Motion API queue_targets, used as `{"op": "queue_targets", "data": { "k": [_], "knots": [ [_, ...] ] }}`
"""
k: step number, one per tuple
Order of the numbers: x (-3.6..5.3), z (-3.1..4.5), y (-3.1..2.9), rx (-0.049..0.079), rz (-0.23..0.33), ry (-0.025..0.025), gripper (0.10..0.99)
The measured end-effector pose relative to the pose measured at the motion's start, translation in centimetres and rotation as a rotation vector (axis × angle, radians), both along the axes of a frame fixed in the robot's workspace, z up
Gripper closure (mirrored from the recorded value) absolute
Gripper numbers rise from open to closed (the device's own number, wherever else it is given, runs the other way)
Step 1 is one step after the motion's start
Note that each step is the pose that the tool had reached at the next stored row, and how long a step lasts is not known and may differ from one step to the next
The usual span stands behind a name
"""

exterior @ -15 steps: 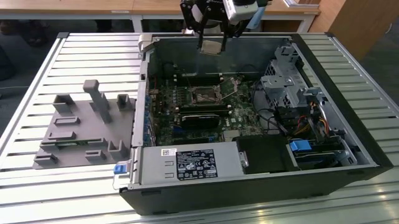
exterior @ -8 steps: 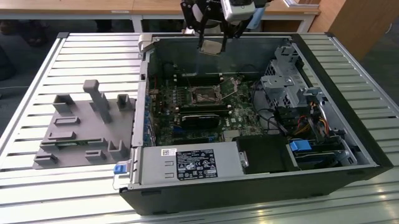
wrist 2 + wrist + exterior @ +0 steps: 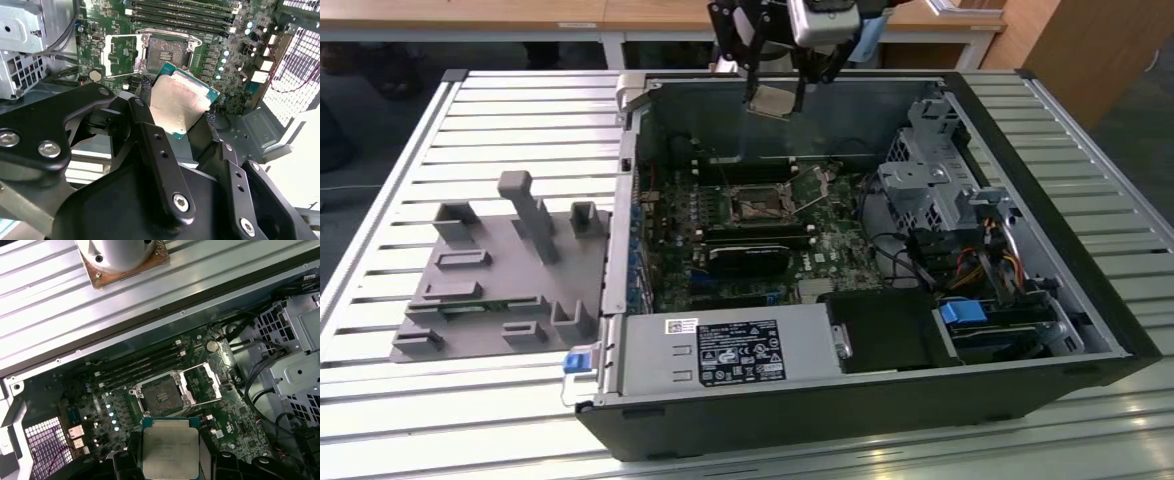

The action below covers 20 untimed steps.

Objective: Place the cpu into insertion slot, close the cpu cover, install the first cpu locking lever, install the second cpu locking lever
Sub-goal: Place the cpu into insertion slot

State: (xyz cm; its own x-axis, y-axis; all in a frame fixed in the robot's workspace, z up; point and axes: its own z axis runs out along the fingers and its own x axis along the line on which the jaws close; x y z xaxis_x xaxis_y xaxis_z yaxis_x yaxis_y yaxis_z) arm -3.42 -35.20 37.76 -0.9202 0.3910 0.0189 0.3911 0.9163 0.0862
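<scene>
Wide shot first: the slatted metal table [image 3: 520, 120] carries everything; the open black computer case [image 3: 1087, 300] lies on it from the middle toward the table's edge at the exterior view's right, insides facing up; a grey fixture [image 3: 480, 285] sits flat toward the table's edge at the exterior view's left, just beside the case. Inside, the silver power supply [image 3: 720, 350] sits along the near edge of the case, and the green circuit board [image 3: 841, 255] covers the floor behind it.

Up top now: the gripper [image 3: 778, 90] hangs over the case's far edge, above the board and clear of it; its black fingers [image 3: 146, 127] are clamped on the cpu [image 3: 181, 102], one on each of two opposite sides, pale metal face showing in both wrist views.

Down on the board, the cpu cover [image 3: 117, 52] is swung open and lies just beside the insertion slot [image 3: 166, 51]; the slot's dark centre is bare, near the middle of the board, alongside the long memory slots [image 3: 185, 12]; the cpu is up in the air between the fingers, well apart from that slot.
</scene>
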Motion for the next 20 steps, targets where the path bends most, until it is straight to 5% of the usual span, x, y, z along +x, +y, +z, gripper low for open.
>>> {"op": "queue_targets", "data": {
  "k": [20],
  "knots": [
    [0.00, -0.13, 0.15, -0.005, -0.179, 0.0000, 0.545]
  ]
}}
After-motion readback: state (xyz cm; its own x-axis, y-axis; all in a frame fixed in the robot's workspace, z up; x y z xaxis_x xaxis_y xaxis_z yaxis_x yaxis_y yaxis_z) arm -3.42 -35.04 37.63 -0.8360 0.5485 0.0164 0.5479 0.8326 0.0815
